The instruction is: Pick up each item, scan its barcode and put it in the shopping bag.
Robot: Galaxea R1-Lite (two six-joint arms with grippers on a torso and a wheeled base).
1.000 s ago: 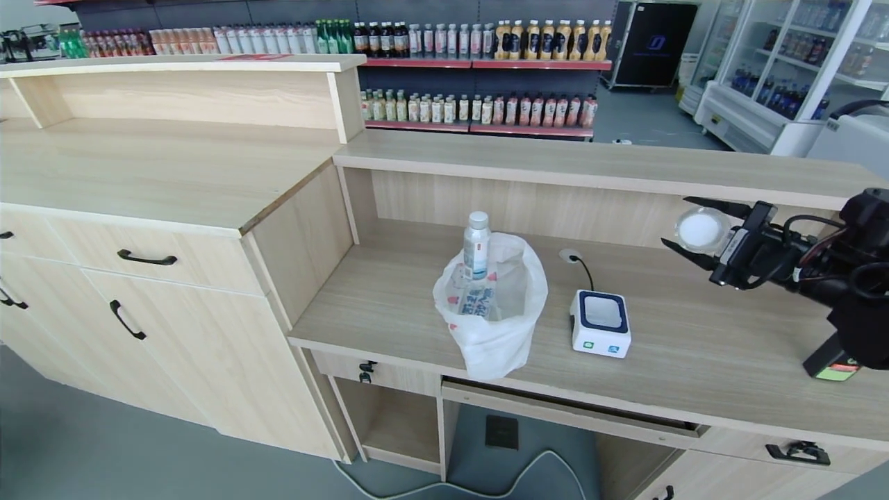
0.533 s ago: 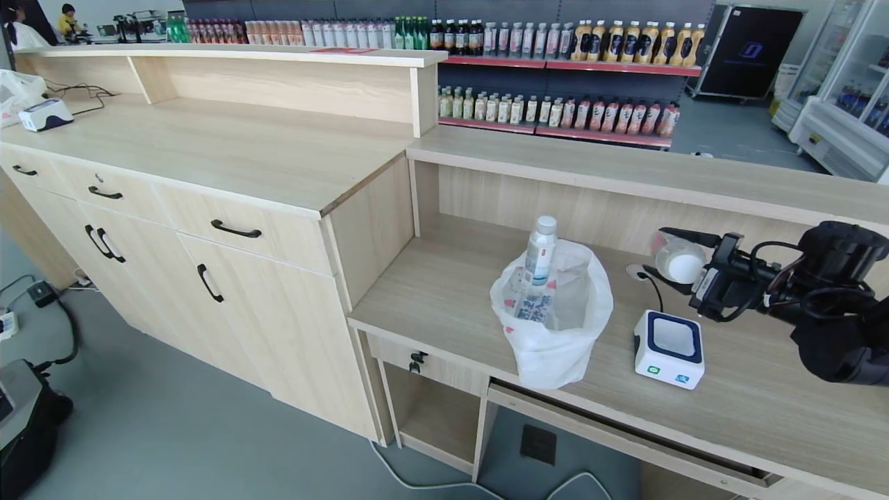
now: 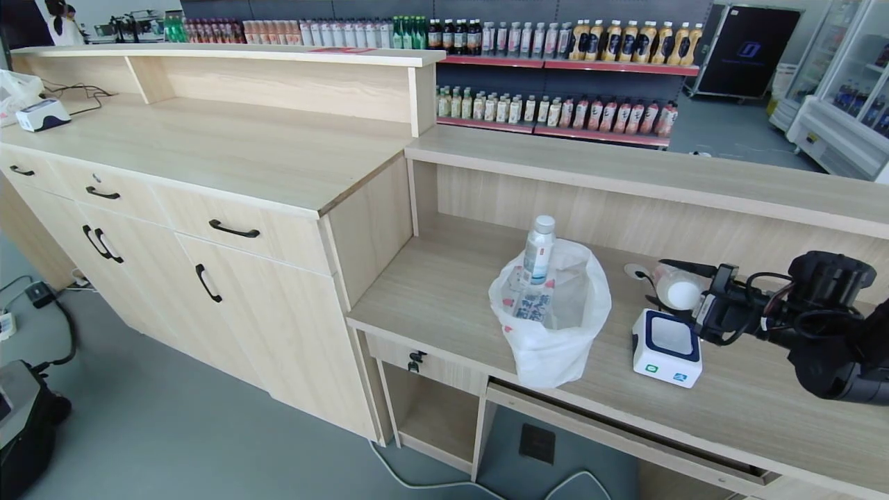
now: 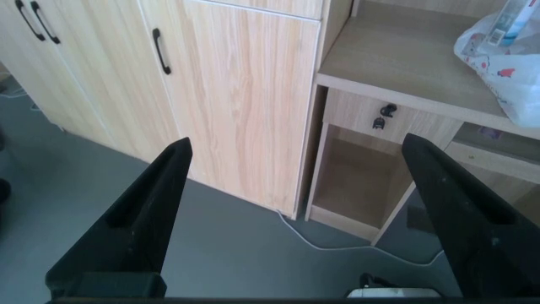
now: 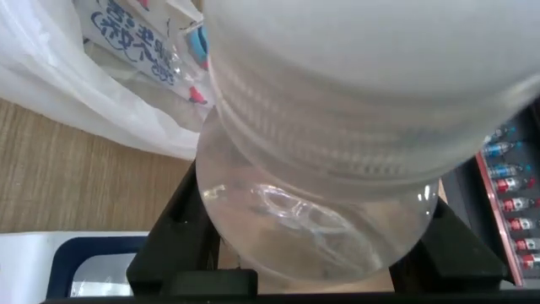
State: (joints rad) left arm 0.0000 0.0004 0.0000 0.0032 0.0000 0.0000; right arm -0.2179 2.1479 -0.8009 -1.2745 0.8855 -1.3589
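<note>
My right gripper (image 3: 661, 283) was clamped on a clear bottle (image 3: 677, 290) with a white cap. One finger was on each side of it. The bottle was up in the air, lying on its side. It was just behind the back edge of the scanner (image 3: 667, 339) and did not touch it. In the right wrist view I saw the clear bottle (image 5: 321, 169) up close, with the scanner (image 5: 84, 270) and the shopping bag (image 5: 93, 84) down below it.

The scanner was a small white box with a blue rim. It sat on the low counter (image 3: 444, 298), just beside the white shopping bag (image 3: 549, 340). The bag stood open, and a tall bottle (image 3: 539, 250) stood up inside it, with its top poking out.

My left gripper (image 4: 295, 169) had its two fingers wide apart with nothing between them. It hung over the grey floor (image 4: 169, 245), near the wooden cabinet doors (image 4: 245, 93).
</note>
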